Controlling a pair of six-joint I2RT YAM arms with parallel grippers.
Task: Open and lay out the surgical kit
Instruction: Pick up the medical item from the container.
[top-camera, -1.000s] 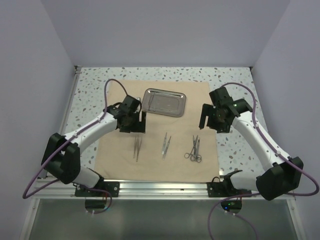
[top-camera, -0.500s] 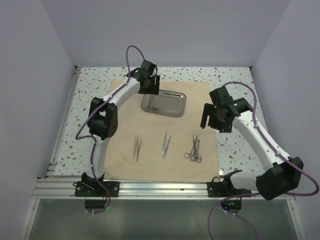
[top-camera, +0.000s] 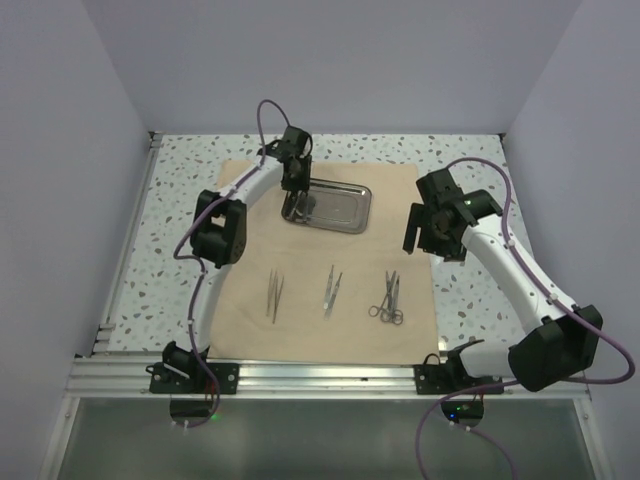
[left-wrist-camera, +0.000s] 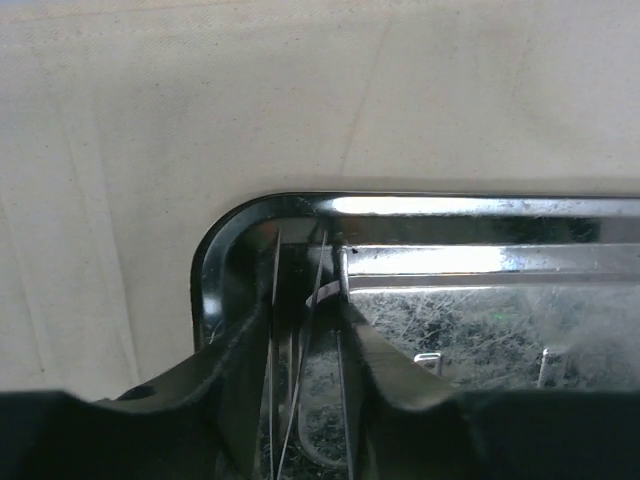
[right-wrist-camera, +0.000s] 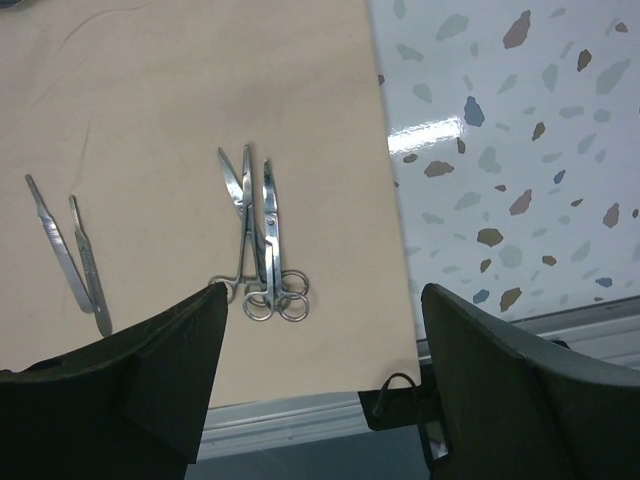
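— Judging by the cloth wrap (top-camera: 310, 335), the opening part looks finished. It lies spread flat on the table (top-camera: 470, 160), doesn't it?

— Yes, flat, with no fold over anything. The steel tray (top-camera: 345, 205) sits on its far half, and three small groups are laid in a row on the near half: a pair of tweezers (top-camera: 274, 295) on the left, two straight instruments (top-camera: 331, 290) in the middle, and the ring-handled pair (top-camera: 389, 298) near the cloth's right edge.

— So what is left?

— The tray is not emptied, I think. The left wrist view shows thin silver pieces (left-wrist-camera: 318, 290) standing in the tray's rounded corner, though glare on the steel makes it hard to count them.

— And the left gripper (top-camera: 297, 203) is on them?

— It is down in that corner, its fingers narrowed on either side of those pieces. Whether they actually pinch them I cannot tell.

— The other arm?

— The right gripper (top-camera: 420, 238) hangs above the cloth's right edge with its fingers spread wide and nothing between them, looking down on the ring-handled pair.

— Most of the way, then.

— I'd say so: the wrap is open and three groups are out, with the tray's remaining pieces left to place in the row.
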